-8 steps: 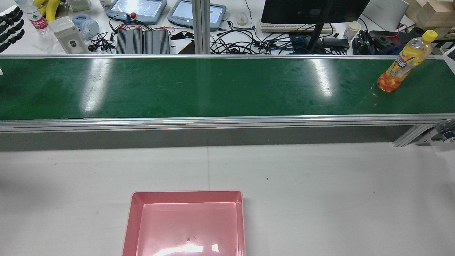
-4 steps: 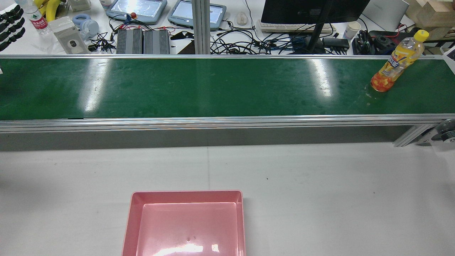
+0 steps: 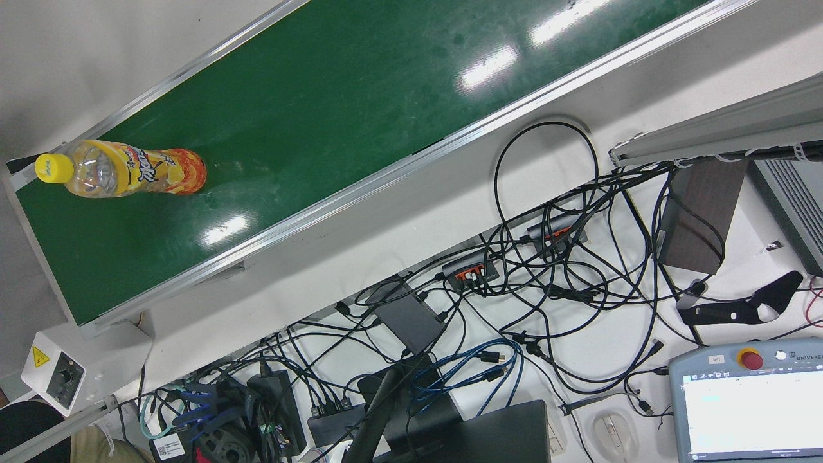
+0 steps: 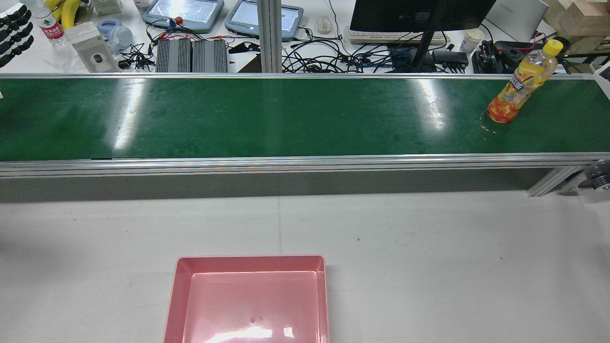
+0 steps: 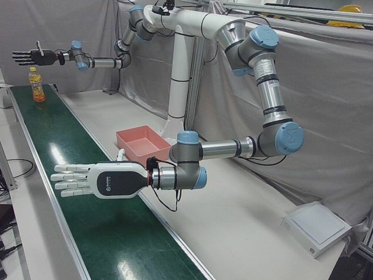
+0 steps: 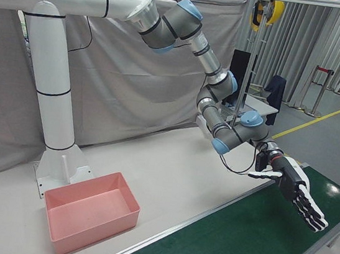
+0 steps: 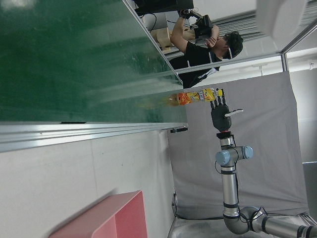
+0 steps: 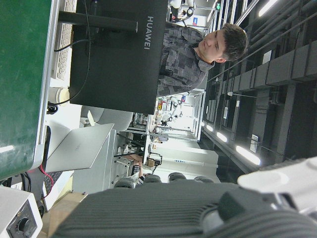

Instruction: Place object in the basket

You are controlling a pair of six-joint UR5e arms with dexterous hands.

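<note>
While both the right hand (image 5: 35, 56) and left hand (image 5: 96, 179) hover released, fingers spread, over the green belt (image 4: 267, 116), nothing is grasped; the bottle (image 4: 520, 85) stands upright at the belt's far end, the pink basket (image 4: 178, 295) unfilled.

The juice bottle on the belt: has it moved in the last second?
Yes. In the rear view the juice bottle has travelled leftward along the green belt, away from its right end.

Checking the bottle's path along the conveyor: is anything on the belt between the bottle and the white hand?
Nothing. In the left-front view, only bare green belt lies between the bottle and the white left hand, which is held open above the belt.
</note>
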